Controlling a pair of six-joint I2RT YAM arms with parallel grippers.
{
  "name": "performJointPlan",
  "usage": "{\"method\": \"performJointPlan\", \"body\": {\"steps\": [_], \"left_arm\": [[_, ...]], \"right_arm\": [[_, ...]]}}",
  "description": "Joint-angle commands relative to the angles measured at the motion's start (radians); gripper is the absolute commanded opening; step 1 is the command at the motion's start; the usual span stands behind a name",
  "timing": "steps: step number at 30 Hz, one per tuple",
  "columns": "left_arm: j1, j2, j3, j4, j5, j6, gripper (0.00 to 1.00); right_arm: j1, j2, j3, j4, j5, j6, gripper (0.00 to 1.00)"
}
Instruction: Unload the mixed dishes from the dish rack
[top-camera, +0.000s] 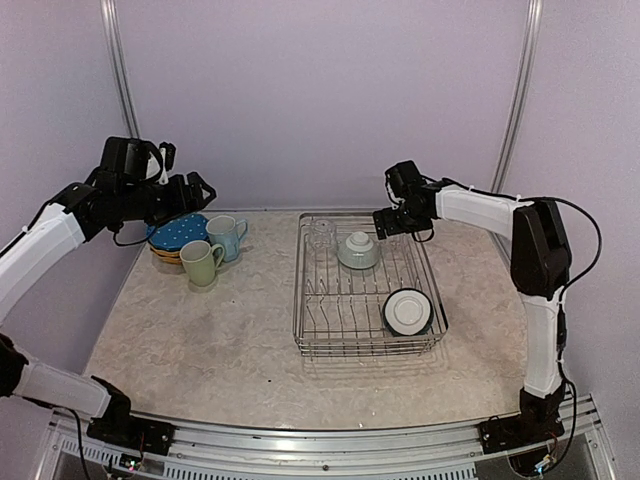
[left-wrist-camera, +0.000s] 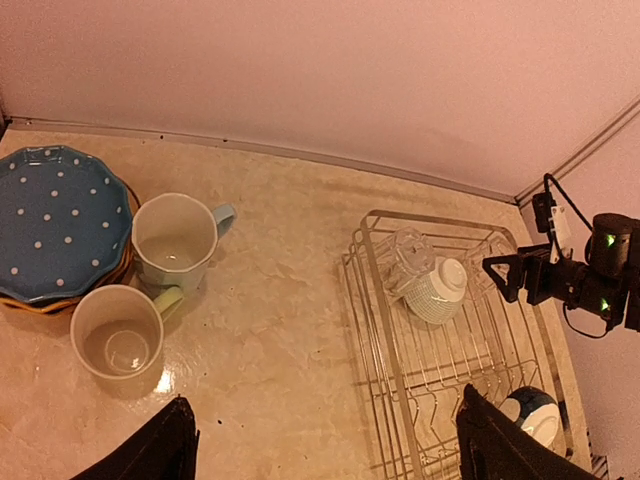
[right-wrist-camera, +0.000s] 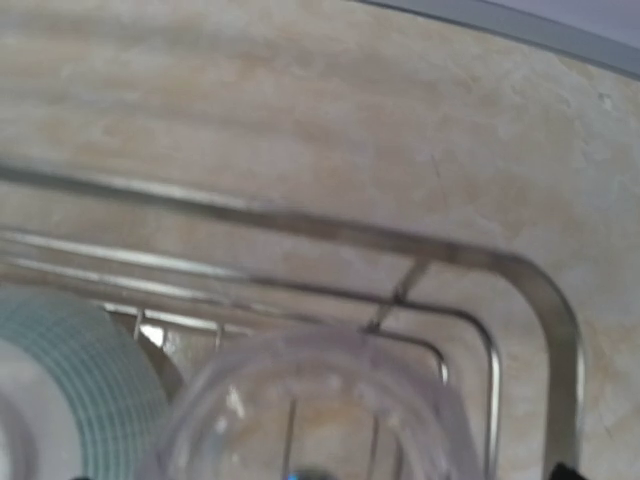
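Top view: left gripper (top-camera: 196, 192) hangs over the plate stack (top-camera: 178, 235) at the far left of the table (top-camera: 200, 340). Right gripper (top-camera: 383, 222) sits at the far right rim of the rack (top-camera: 370, 330), just beside an upturned bowl (top-camera: 358, 250).

Left wrist view only: its own fingers (left-wrist-camera: 150, 450) stand wide apart with nothing between them. Both mugs are upright and empty. An orange rim shows under the blue plate (left-wrist-camera: 60, 220). The right gripper appears here too, jaws spread and holding nothing.

Right wrist view only: close up and blurred. A glass (right-wrist-camera: 320, 400) fills the bottom of the frame, with the ribbed bowl wall at left and the rack's corner wire behind. Its own fingers are barely in frame.

Counts:
- Rack: 1, centre-right of the table.
- In the rack: 2 glasses and 2 bowls, the second bowl (top-camera: 408, 311) at the near right corner.
- On the table by the stack: 2 mugs, the green mug (top-camera: 202, 264) and the blue mug (top-camera: 227, 237), touching or nearly so.
- Plates: 1 blue on top; I cannot tell how many lie beneath.
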Motion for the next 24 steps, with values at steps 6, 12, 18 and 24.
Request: {"method": "performJointPlan", "body": {"steps": [6,12,18,24], "left_arm": [[-0.021,-0.004,-0.018,0.061,0.048,-0.025,0.86],[-0.036,0.005,-0.017,0.058,0.051,-0.033,0.86],[-0.046,0.019,-0.007,0.055,0.058,-0.036,0.86],[-0.054,0.040,0.008,0.047,0.070,-0.036,0.86]], "right_arm": [[-0.024,0.093,0.087,0.001,0.009,-0.019,0.93],[-0.026,0.126,0.130,0.002,-0.013,-0.039,0.81],[-0.026,0.122,0.144,-0.006,-0.072,-0.040,0.68],[-0.025,0.031,0.088,0.011,-0.089,-0.037,0.45]]}}
